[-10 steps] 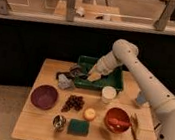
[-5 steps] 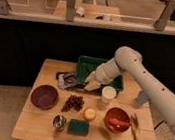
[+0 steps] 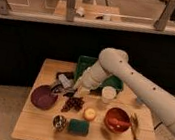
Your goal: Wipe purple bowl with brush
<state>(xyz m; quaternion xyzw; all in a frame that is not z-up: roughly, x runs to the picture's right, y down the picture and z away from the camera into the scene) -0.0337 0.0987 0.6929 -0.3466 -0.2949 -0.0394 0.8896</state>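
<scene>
White arm's two-finger gripper [image 3: 69,87] is seen well above the table's left-middle, just right of the bowl's upper rim. Fingers are nearly closed. The brush is pinched between them.

The small dark, blackish brush [image 3: 64,80] is seen right at the gripper tip as a dark-and-grey clump; its handle cannot be made out.

The round, shallow, dark purple-maroon bowl [image 3: 41,97] is set upright on the light wooden table [image 3: 35,129], left side, inside looking bare. It lies lower than the brush; contact cannot be told.

A dark grape bunch [image 3: 74,104] is placed just right of the bowl. A green plastic bin [image 3: 88,63] is partly hidden behind the arm. A white cup [image 3: 108,94], a red-orange bowl [image 3: 108,124] and a green rectangular sponge [image 3: 78,127] are set further right and front.
</scene>
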